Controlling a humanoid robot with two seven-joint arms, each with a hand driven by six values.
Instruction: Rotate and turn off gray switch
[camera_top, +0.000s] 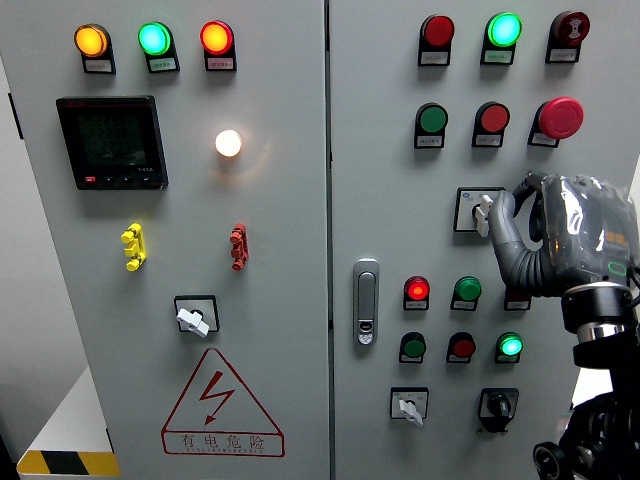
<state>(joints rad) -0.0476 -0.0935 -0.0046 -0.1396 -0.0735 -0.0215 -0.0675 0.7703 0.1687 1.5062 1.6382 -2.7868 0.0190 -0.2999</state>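
A gray rotary switch (482, 213) sits on a black-framed plate on the right cabinet door, below the green and red buttons. My right hand (505, 222) comes in from the right edge, wrapped in clear plastic, and its gray fingers (500, 238) are curled onto the switch knob from the right. The knob's lever points roughly upward with a slight tilt. Two other gray switches are in view: one (193, 320) on the left door and one (408, 408) low on the right door. My left hand is out of view.
A metal door handle (366, 301) is mounted at the right door's left edge. Lit indicator lamps and push buttons surround the switch, with a red mushroom button (560, 117) above my hand. A black selector (497, 405) sits below. A meter display (111, 141) is on the left door.
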